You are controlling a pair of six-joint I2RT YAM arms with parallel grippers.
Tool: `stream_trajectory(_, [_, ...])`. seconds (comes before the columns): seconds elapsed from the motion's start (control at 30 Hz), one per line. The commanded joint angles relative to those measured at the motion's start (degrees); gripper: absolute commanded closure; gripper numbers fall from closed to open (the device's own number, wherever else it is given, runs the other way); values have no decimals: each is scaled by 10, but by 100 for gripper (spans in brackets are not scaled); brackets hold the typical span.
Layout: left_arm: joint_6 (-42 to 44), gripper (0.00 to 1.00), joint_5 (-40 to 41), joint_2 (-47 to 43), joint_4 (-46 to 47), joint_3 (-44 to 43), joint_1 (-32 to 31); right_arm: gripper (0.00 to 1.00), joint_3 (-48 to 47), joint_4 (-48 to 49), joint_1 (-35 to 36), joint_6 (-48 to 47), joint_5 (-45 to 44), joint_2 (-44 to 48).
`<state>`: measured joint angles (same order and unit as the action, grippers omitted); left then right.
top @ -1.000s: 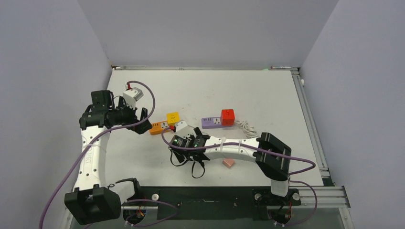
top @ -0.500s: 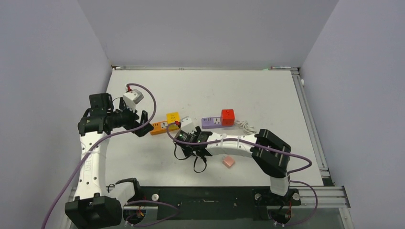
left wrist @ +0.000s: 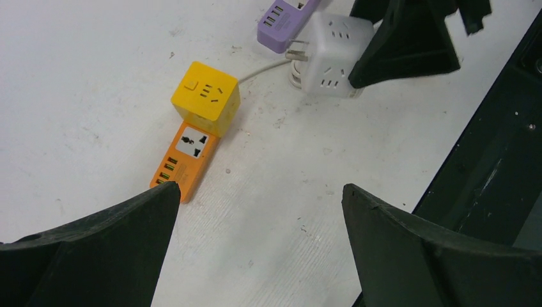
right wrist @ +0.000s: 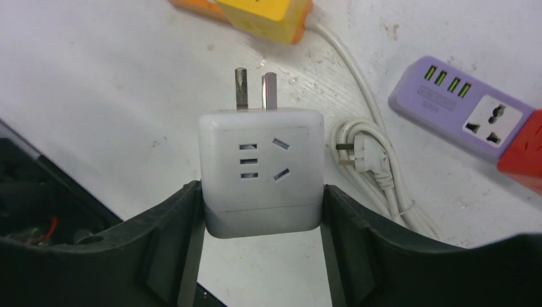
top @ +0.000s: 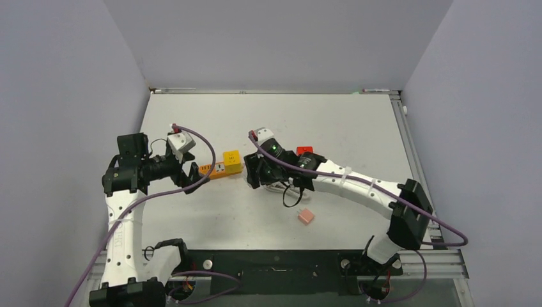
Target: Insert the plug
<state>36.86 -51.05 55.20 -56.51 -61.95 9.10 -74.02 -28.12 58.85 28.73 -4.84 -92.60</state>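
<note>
The plug is a white cube adapter (right wrist: 259,160) with two metal prongs (right wrist: 252,89). My right gripper (right wrist: 262,192) is shut on its sides and holds it well above the table. The prongs point toward the yellow cube (right wrist: 265,16), a short way from it. That yellow cube (top: 231,160) sits plugged into the orange power strip (top: 214,169). In the left wrist view the white adapter (left wrist: 332,54) hangs right of the yellow cube (left wrist: 206,97) and the orange strip (left wrist: 185,160). My left gripper (left wrist: 259,188) is open and empty, hovering beside the strip's end; from above it (top: 192,174) sits left of the strip.
A purple power strip (right wrist: 470,118) with a red cube (right wrist: 521,157) on it lies right of the adapter. A coiled white cable with its own plug (right wrist: 377,166) rests between them. A small pink block (top: 306,217) lies nearer the front edge.
My right gripper closed on the white adapter beside the yellow cube, then lifted it up from the table. My left arm drew back slightly, staying open.
</note>
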Motion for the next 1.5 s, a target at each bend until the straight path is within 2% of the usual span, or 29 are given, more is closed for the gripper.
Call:
stream_trajectory(0.0, [103,4,-64,-27,-44,1,-4,76,-41,25,-13,-66,129,63])
stream_trajectory(0.1, [118,4,-72,-46,-48,-3,-9,75,-20,47,-12,-122,163,112])
stream_trajectory(0.3, [139,4,-108,-76,-60,0,-14,74,162,239,-13,-253,240,259])
stream_trajectory(0.43, [167,4,-128,-89,-77,11,-17,77,233,321,-14,-325,268,325])
stream_trajectory(0.63, [234,4,-166,-98,-131,5,-30,79,196,261,-14,-402,325,302])
stream_trajectory(0.93, [310,4,-156,-154,-135,28,-70,80,149,240,-11,-408,343,271])
stream_trajectory(1.1, [289,4,-127,-224,-36,61,-82,83,108,204,31,-456,307,246])
stream_trajectory(1.2, [157,4,-129,-258,73,79,-83,88,91,197,83,-502,228,232])
stream_trajectory(1.27, [93,4,-138,-262,112,77,-84,89,88,201,110,-524,179,230])
stream_trajectory(1.37, [46,4,-157,-256,104,62,-85,89,98,216,154,-563,87,238])
stream_trajectory(1.47, [100,4,-171,-258,37,54,-85,89,106,226,193,-597,8,250])
